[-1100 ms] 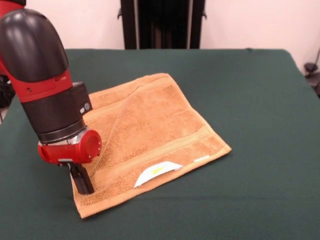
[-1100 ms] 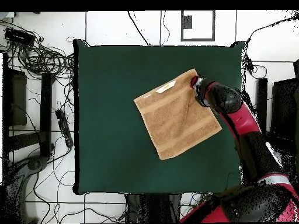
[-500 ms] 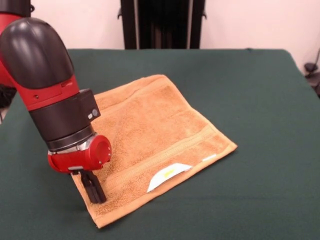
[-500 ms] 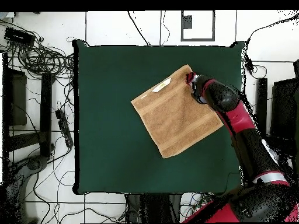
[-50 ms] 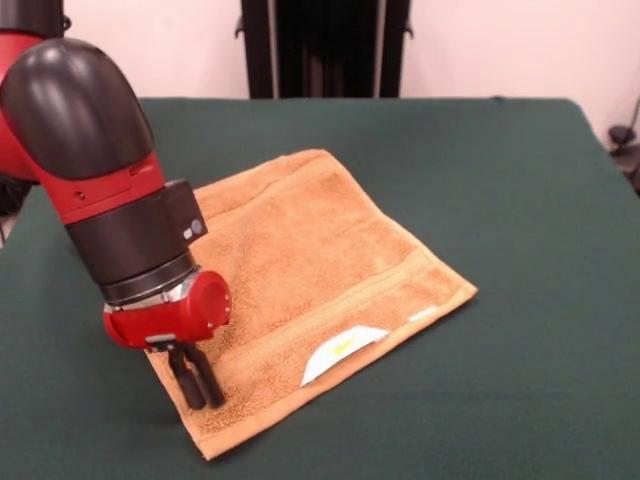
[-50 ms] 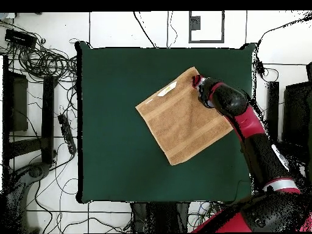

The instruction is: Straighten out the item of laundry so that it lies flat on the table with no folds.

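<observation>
Arm angled down steeply from the upper left of the front view, black elbow housing on top, red wrist ring low, tool end leaning toward the towel corner. Gripper with two thin black fingers slightly parted, a narrow gap visible between them, tips down on the corner region of the towel; whether any cloth is pinched between them cannot be told, jaws touching terry. Towel spread out flat from the jaws across the table, lying diagonal, no folded-over flap visible, woven band running parallel to the edge beside the fingers. White label with yellow mark on that same edge, a short way along from the jaws. In the overhead view, gripper at the towel's top corner, arm reaching diagonally in from the base, label on the adjacent edge.
</observation>
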Available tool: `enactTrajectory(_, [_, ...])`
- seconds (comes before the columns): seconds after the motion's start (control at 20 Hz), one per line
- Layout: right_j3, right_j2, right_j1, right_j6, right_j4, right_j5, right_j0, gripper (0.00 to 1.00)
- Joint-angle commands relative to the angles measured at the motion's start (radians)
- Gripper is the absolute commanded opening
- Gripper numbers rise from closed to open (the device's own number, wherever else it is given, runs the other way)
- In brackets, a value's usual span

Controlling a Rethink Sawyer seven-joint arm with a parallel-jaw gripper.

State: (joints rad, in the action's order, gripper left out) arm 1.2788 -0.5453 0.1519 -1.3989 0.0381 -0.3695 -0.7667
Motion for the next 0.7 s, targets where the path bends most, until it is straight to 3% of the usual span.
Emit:
enactTrajectory(0.05, [0.079, 0.054, -0.032, -0.121, -0.046, -0.041, 0.127, 1.0])
enactTrajectory(0.35, [0.075, 0.147, 0.008, -0.186, -0.021, -0.056, 0.178, 1.0])
enactTrajectory(0.7, [0.124, 0.192, 0.077, -0.189, -0.014, -0.056, 0.183, 1.0])
